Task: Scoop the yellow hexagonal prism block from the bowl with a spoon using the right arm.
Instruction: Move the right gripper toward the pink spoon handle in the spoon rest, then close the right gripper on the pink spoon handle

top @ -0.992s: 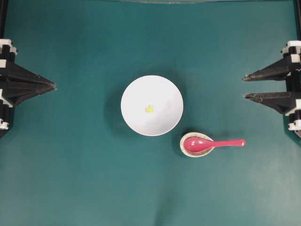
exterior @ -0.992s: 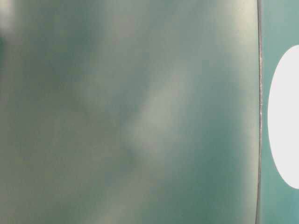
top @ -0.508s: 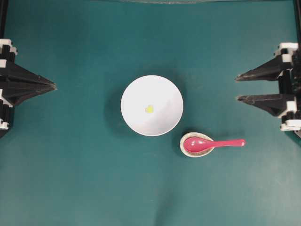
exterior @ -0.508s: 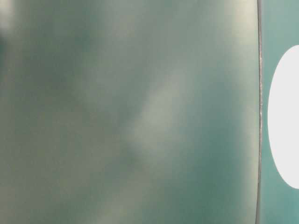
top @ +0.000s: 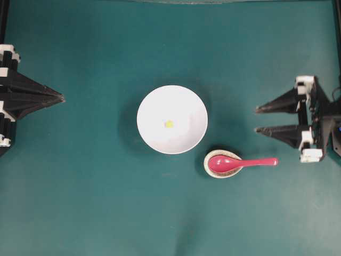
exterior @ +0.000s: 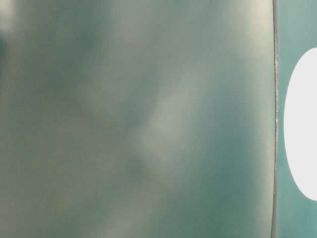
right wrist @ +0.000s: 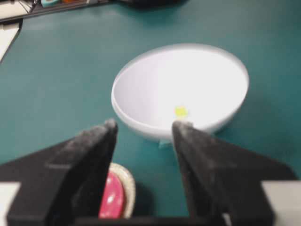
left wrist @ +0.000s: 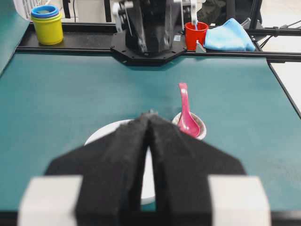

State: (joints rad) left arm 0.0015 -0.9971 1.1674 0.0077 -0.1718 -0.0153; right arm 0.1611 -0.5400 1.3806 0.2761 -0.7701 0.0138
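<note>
The white bowl (top: 154,106) sits at the table's centre with the tiny yellow hexagonal prism block (top: 169,124) lying in its bottom. The pink-red spoon (top: 242,162) rests with its scoop in a small speckled spoon rest (top: 209,157) just right of and below the bowl, handle pointing right. My right gripper (top: 256,119) is open and empty, right of the bowl and above the spoon handle. In the right wrist view the right gripper (right wrist: 146,125) frames the bowl (right wrist: 155,80), the block (right wrist: 180,111) and part of the spoon (right wrist: 112,197). My left gripper (top: 61,98) is shut at the far left.
The left wrist view shows the left gripper (left wrist: 149,115), the spoon (left wrist: 184,108), and, past the far table edge, stacked cups (left wrist: 47,21), a red cup (left wrist: 195,34) and a blue cloth (left wrist: 229,35). The table-level view is blurred.
My right gripper has moved left from the table's right edge toward the bowl and spoon, jaws still open. The left gripper, bowl, block and spoon have not moved.
</note>
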